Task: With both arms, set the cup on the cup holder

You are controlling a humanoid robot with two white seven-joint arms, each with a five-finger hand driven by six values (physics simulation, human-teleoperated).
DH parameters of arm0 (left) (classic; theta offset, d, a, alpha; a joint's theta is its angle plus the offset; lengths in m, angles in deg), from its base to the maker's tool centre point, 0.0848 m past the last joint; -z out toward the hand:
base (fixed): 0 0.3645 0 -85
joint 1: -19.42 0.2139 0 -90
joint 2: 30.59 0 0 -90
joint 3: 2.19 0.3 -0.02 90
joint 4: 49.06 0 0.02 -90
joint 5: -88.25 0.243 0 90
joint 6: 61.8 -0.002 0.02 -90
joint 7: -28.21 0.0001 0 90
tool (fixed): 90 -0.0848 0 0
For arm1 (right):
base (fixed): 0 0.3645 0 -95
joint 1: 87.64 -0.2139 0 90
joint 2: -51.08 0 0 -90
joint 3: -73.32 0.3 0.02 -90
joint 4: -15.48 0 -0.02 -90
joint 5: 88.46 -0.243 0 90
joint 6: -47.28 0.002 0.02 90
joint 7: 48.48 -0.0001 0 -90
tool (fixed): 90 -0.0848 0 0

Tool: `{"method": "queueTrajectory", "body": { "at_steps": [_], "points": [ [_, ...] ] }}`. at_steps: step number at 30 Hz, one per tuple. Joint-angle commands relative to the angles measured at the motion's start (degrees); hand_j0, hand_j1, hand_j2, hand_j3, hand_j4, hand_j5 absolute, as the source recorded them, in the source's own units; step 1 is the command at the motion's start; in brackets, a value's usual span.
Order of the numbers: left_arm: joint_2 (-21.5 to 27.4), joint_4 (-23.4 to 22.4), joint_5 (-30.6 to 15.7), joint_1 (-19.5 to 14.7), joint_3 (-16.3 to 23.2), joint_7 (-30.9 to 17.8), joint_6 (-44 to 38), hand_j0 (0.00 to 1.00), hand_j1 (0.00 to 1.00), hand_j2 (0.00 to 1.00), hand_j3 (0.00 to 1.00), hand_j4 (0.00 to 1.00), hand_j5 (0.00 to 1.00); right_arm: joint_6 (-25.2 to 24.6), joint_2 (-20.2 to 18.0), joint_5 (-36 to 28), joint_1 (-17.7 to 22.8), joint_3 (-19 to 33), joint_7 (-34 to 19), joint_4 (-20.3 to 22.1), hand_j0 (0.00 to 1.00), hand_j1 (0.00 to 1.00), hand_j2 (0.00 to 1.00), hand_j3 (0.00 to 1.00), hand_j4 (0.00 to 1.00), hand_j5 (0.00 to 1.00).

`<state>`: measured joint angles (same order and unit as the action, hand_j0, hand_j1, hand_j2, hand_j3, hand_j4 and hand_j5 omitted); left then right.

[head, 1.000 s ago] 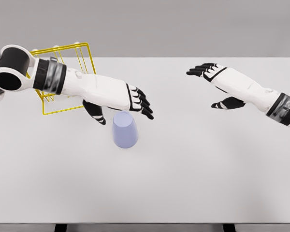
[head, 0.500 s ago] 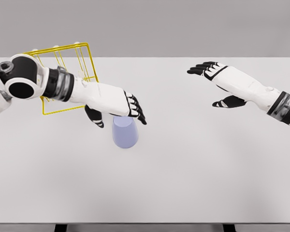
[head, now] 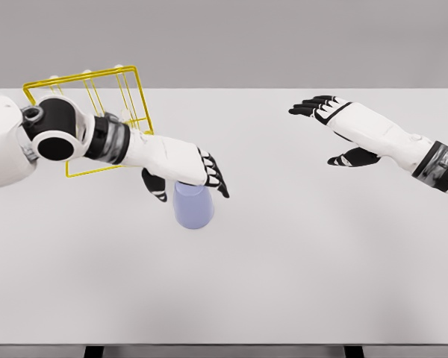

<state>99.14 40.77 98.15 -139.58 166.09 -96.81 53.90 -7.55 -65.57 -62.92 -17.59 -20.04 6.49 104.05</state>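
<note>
Head view: we look down on a white tabletop [head: 299,268] with the work gathered at its left half.
Cup: the pale lavender cup [head: 193,207] stands on the tabletop left of centre, apparently mouth down with the narrower end up, and just in front of the holder.
Left hand: our left hand [head: 188,173] sits over the top of the cup, palm down, its fingers [head: 215,176] draped past the right rim and the thumb hanging on the near-left side; we cannot tell whether they have closed on the cup or only rest against it.
What changed: a second ago the hand was already right at the cup's top; it has since moved only slightly, while the cup itself has not shifted.
Meaning: we read this as the reach ending and the grasp beginning, with lifting not yet started.
Cup holder: the yellow wire cup holder [head: 127,93] stands at the back left, partly hidden behind our left forearm, and carries nothing.
Right hand: our right hand [head: 322,109] hangs well apart over the right side, fingers spread and empty, where it was a second ago.
</note>
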Motion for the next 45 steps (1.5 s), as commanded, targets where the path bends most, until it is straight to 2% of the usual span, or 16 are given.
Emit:
{"method": "queueTrajectory", "body": {
  "at_steps": [1, 7, 11, 16, 26, 36, 45],
  "points": [
    [-0.2, -0.1, -0.1, 0.0, 0.0, 0.0, -0.2, 0.94, 0.94, 0.94, 0.94, 0.94, 0.94, -0.2, 0.0, -0.4, 0.0, 0.0, 0.0, 0.0, 1.00, 1.00, 1.00, 1.00, 1.00, 1.00],
    [-0.2, -0.1, -0.1, 0.4, 0.6, 0.0, -0.2, 0.91, 0.91, 0.91, 0.91, 0.91, 0.91, -0.2, -0.1, -0.4, 0.0, 0.0, 0.0, 0.1, 1.00, 1.00, 1.00, 1.00, 1.00, 1.00],
    [-0.1, 0.0, -0.1, 0.4, 0.6, 0.0, -0.2, 0.79, 0.79, 0.79, 0.79, 0.79, 0.79, -0.2, -0.1, -0.4, 0.0, -0.2, 0.0, 0.1, 1.00, 1.00, 1.00, 1.00, 1.00, 1.00],
    [0.0, 0.0, -0.1, 0.4, 0.8, 0.0, -0.1, 0.70, 0.70, 0.70, 0.70, 0.70, 0.70, -0.2, -0.2, -0.4, -0.3, -0.2, 0.0, -0.2, 1.00, 1.00, 1.00, 1.00, 1.00, 1.00],
    [0.3, 0.4, -0.1, 0.4, 0.8, 0.0, -0.2, 0.71, 0.71, 0.71, 0.71, 0.71, 0.71, -0.2, -0.1, 1.1, -1.0, -0.1, 0.0, -1.1, 1.00, 1.00, 1.00, 1.00, 1.00, 1.00],
    [1.4, 1.4, -0.8, -0.3, 0.0, 0.0, 0.4, 0.50, 0.50, 0.50, 0.50, 0.50, 0.50, -0.2, -0.1, 1.1, -1.0, -0.1, 0.0, -1.2, 1.00, 1.00, 1.00, 1.00, 1.00, 1.00],
    [4.5, 4.3, -1.0, -1.0, -2.0, 0.0, 0.7, 0.48, 0.48, 0.48, 0.48, 0.48, 0.48, -0.2, -0.1, 1.1, -1.0, -0.2, 0.0, -1.2, 1.00, 1.00, 1.00, 1.00, 1.00, 1.00]
  ]
}}
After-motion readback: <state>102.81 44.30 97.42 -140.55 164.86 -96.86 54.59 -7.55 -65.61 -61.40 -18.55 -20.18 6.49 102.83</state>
